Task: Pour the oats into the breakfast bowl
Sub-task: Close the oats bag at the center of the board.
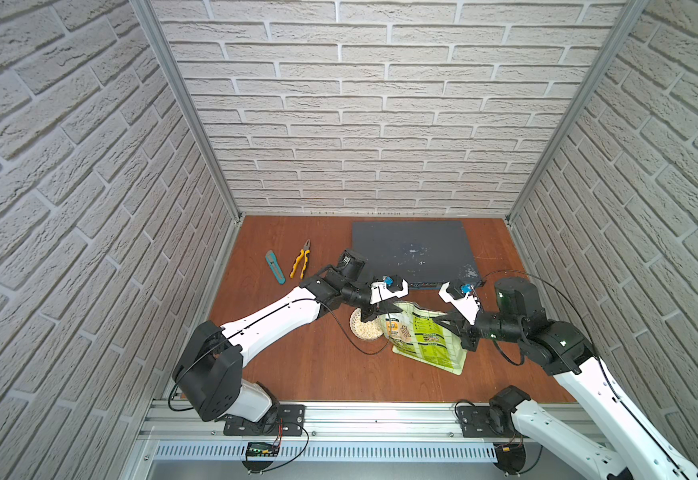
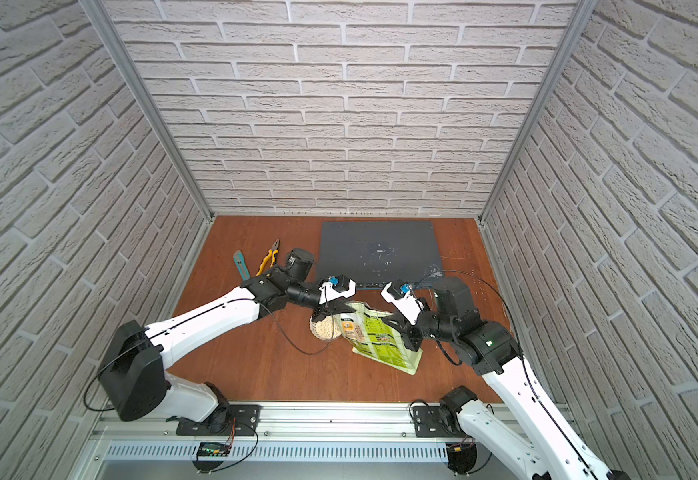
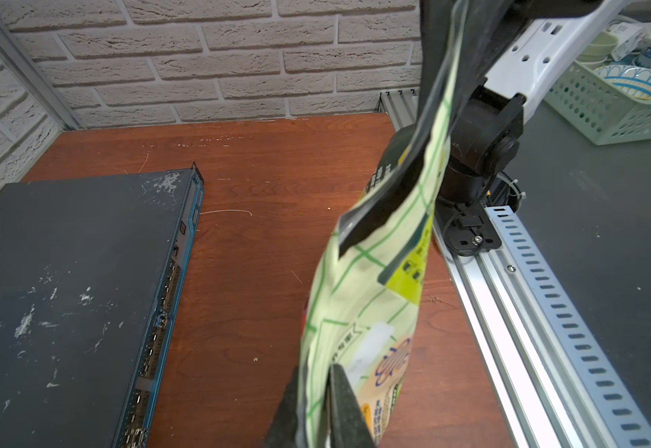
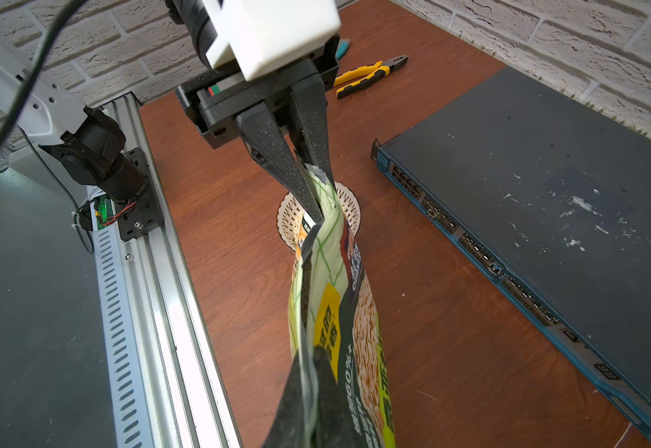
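The small round white openwork bowl (image 1: 354, 321) sits on the worktop (image 1: 297, 365), holding beige oat flakes (image 1: 367, 331). Just right, the pale green plastic pouch (image 1: 424, 338) is raised and tilted, its left end over the bowl's rim.

Both top views look steeply down from high above the front rail (image 1: 359, 411) and face the back wall (image 1: 380, 124), far enough off to take in the whole table (image 1: 297, 365) and both arms. The left wrist camera sits close behind the left gripper (image 3: 316, 372) and looks along the pouch (image 3: 358, 302) towards the right arm's base (image 3: 475, 155). The right wrist camera, close behind the right gripper (image 4: 310, 355), faces the opposite way along the same pouch to the bowl (image 4: 289, 217). All four views share the pouch and the dark flat box (image 3: 64, 291).
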